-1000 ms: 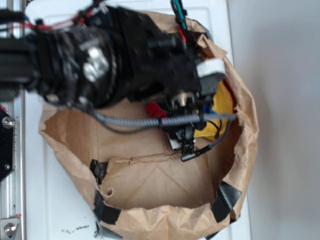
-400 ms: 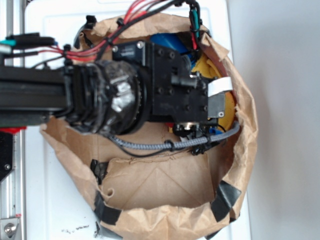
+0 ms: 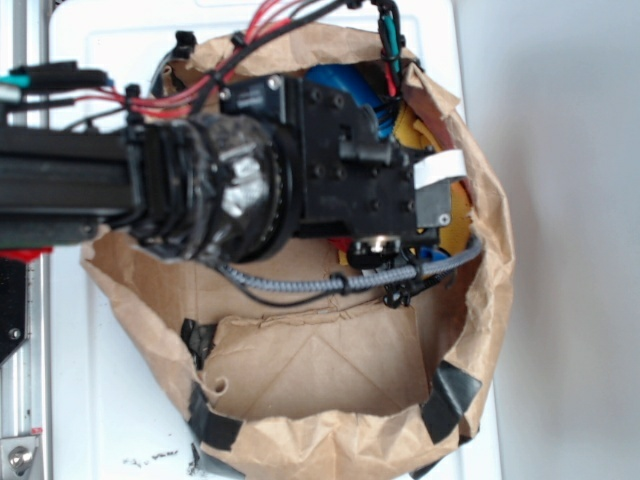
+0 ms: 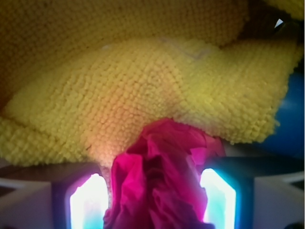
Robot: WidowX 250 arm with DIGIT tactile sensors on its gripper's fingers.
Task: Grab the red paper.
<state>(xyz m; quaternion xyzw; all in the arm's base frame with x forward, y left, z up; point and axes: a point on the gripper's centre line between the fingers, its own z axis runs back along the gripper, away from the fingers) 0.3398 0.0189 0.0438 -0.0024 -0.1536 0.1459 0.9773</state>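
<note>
In the wrist view the red paper [image 4: 159, 176], a wrinkled wad, fills the gap between my two fingers, its sides against or very near both pads. My gripper [image 4: 152, 195] is open and straddles it. Behind the paper lies the yellow cloth [image 4: 143, 90]. In the exterior view my gripper [image 3: 385, 250] points down into the brown paper bag [image 3: 495, 290], and the wrist hides most of the paper; only a red sliver [image 3: 338, 243] shows under it.
The bag's walls ring the gripper closely. A blue cylinder [image 3: 335, 82] lies at the back of the bag beside the yellow cloth [image 3: 458, 212]; blue also shows at the right of the wrist view [image 4: 290, 119]. Cables [image 3: 330, 285] hang below the wrist.
The arm has swung and come down into the bag over the red paper, which showed plainly a second ago and is now mostly covered. Since 0.4 s ago it shifted only slightly.
</note>
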